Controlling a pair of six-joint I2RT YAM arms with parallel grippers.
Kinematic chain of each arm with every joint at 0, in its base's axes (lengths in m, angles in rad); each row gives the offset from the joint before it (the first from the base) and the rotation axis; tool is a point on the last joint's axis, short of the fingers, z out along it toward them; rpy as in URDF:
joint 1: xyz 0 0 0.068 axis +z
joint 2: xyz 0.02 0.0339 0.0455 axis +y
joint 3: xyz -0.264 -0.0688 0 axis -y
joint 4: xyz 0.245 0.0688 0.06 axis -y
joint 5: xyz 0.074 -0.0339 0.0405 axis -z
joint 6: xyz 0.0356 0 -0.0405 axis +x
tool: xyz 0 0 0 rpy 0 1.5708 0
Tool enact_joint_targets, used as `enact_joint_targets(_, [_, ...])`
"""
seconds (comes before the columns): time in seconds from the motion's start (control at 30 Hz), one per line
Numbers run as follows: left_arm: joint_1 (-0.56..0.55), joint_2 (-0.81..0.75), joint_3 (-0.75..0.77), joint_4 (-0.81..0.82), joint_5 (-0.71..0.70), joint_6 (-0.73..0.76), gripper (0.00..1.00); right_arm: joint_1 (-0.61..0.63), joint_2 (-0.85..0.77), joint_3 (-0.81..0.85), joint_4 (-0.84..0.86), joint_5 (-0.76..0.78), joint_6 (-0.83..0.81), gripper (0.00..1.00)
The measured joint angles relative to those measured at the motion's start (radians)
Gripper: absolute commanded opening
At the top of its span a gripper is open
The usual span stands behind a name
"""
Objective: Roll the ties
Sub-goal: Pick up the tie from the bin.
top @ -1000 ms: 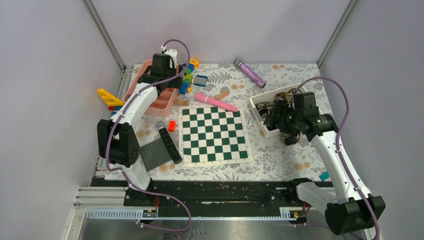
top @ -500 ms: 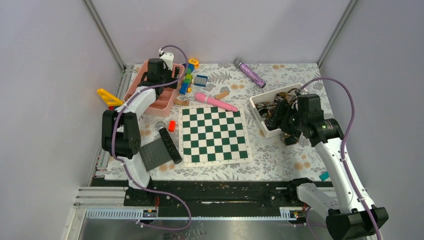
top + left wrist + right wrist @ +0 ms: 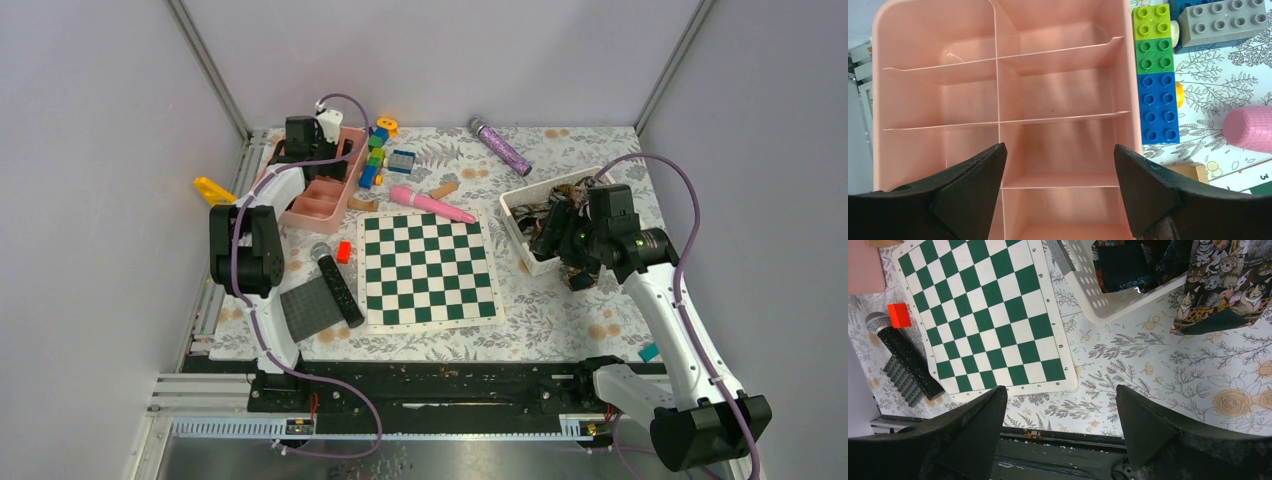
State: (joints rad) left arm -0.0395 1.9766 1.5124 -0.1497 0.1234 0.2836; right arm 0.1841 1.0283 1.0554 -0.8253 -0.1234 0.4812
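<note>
Right of the chessboard (image 3: 427,268), the ties (image 3: 556,200) are lying heaped in a white perforated basket (image 3: 512,203), while the end of one cat-printed tie (image 3: 1220,285) is resting on the floral tablecloth (image 3: 1158,380) just beside it. The right gripper (image 3: 1060,390) is hovering over the cloth off the board's near right corner, close to the basket, its jaws standing wide apart and gripping nothing. Beyond the chessboard's far left corner, the left gripper (image 3: 1059,150) is hanging above a pink compartment tray (image 3: 998,75), its jaws likewise spread with nothing between them. A stack of green and blue toy bricks (image 3: 1154,75) is sitting just beside the tray on the side facing the board. A black microphone (image 3: 903,355) and a small red block (image 3: 898,314) are lying along the chessboard's left edge.
</note>
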Motion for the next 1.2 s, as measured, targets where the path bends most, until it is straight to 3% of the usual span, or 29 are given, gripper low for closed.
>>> enact_joint_targets(0.37, [0.026,0.011,0.011,-0.042,0.006,0.009,0.84,-0.001,0.006,0.0,0.0,0.001,-0.016,0.88])
enact_joint_targets(0.97, [0.038,0.154,0.229,-0.145,0.061,0.068,0.86,-0.003,0.006,0.0,0.0,0.001,-0.024,0.88])
enact_joint_targets(1.2, [0.075,0.162,0.242,-0.15,0.083,0.063,0.86,-0.004,0.009,0.0,0.0,0.002,-0.025,0.89])
